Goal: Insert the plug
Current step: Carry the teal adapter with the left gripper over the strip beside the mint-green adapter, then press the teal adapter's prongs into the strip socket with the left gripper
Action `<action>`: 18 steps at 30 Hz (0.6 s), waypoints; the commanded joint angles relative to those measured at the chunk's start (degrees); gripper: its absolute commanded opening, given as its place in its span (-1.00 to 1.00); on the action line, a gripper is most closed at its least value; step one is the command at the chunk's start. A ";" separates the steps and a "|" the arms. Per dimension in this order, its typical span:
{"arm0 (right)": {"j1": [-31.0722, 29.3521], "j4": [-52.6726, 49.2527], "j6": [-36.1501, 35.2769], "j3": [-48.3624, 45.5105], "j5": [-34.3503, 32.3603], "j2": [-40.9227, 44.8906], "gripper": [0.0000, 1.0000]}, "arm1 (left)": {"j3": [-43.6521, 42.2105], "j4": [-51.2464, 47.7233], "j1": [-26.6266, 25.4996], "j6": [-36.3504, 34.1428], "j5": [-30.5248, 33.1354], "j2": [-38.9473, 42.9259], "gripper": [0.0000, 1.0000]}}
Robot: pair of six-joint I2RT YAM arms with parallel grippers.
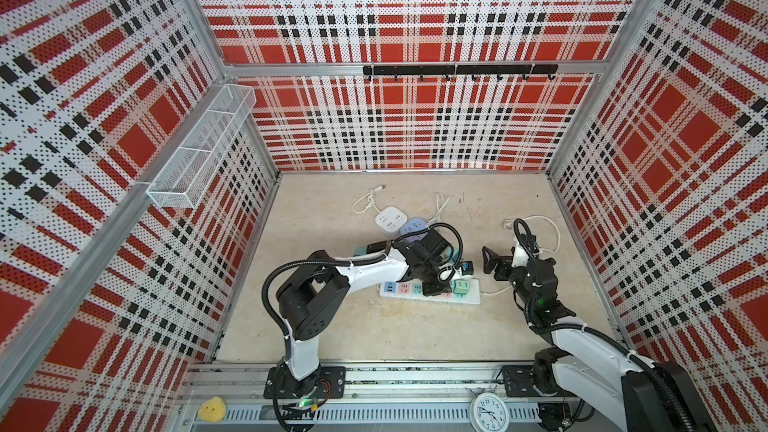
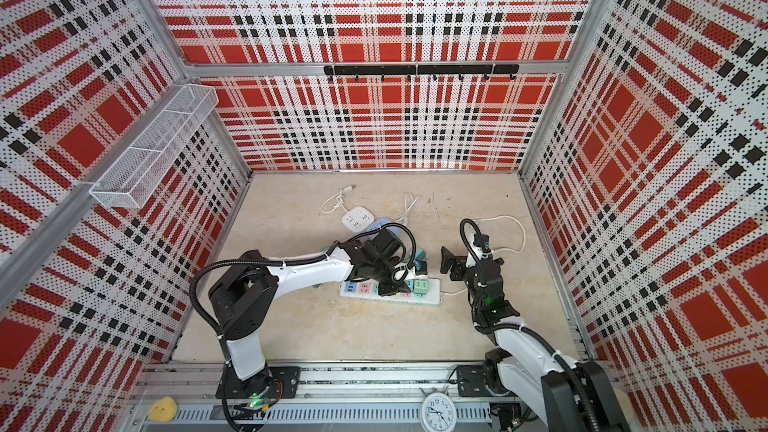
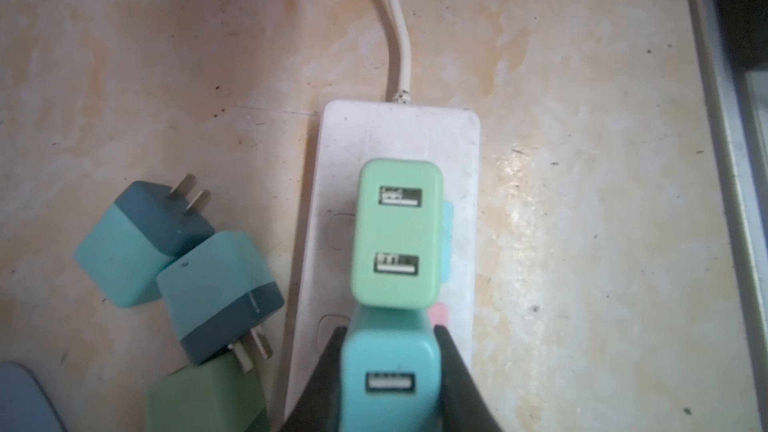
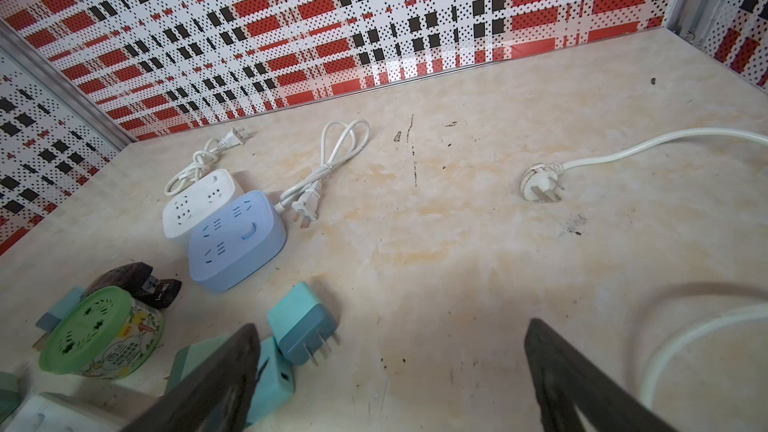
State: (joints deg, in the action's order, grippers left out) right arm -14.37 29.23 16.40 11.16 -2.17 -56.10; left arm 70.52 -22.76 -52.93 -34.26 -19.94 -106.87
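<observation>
A white power strip [image 3: 457, 139] lies on the table with a light green plug [image 3: 397, 238] standing in one of its sockets. My left gripper [image 3: 390, 330] is shut on a teal plug [image 3: 390, 376] that stands right beside the green one, over the strip. Its prongs are hidden, so I cannot tell how deep it sits. In both top views the left gripper [image 1: 435, 284] [image 2: 390, 284] points down onto the strip [image 1: 469, 299] [image 2: 432, 297]. My right gripper [image 1: 488, 261] [image 4: 390, 326] hovers open and empty to the right of the strip.
Loose teal plugs [image 3: 141, 243] [image 3: 216, 288] [image 4: 301, 322] lie beside the strip. Behind are a white socket cube [image 1: 390, 218], a blue socket cube [image 1: 413, 228], a green round tin [image 4: 99, 334] and white cables with a plug head [image 4: 540, 189]. Patterned walls enclose the table.
</observation>
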 commanded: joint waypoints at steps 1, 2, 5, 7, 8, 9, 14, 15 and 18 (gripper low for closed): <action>0.14 1.37 0.82 0.36 -0.55 1.60 1.00 | -1.44 -0.85 -1.57 2.42 -1.84 0.10 -1.00; 0.18 1.20 0.93 0.38 -0.65 1.77 1.00 | -1.36 -0.93 -1.57 2.70 -1.95 -0.30 -1.00; 0.18 0.64 0.91 0.70 -0.77 1.53 0.99 | -1.27 -1.07 -0.66 3.68 -1.70 -1.44 -1.00; 0.16 0.48 0.91 0.97 -0.64 1.16 1.00 | -1.50 -1.30 0.21 4.15 -1.39 -1.94 -1.00; 0.16 0.39 0.91 1.08 -0.60 1.05 1.00 | -1.96 -1.15 0.59 4.33 -1.35 -1.97 -1.00; 0.17 0.29 0.88 1.15 -0.58 0.99 1.00 | -2.49 -0.90 1.02 4.03 -1.72 -2.17 -1.00; 0.15 0.35 1.17 1.09 -1.09 0.82 0.99 | -3.19 -1.89 1.60 1.02 -2.64 -4.49 -1.00; 0.17 0.39 1.17 1.22 -1.08 0.71 1.00 | -3.02 -2.19 1.67 0.35 -2.94 -5.12 -1.00; 0.17 0.30 1.16 1.41 -1.15 0.34 1.00 | -2.93 -2.75 1.68 -0.87 -3.67 -6.54 -1.00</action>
State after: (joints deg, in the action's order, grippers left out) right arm -14.37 28.86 16.99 11.16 -2.72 -55.18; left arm 69.49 -20.82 -51.59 -32.88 -25.67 -108.33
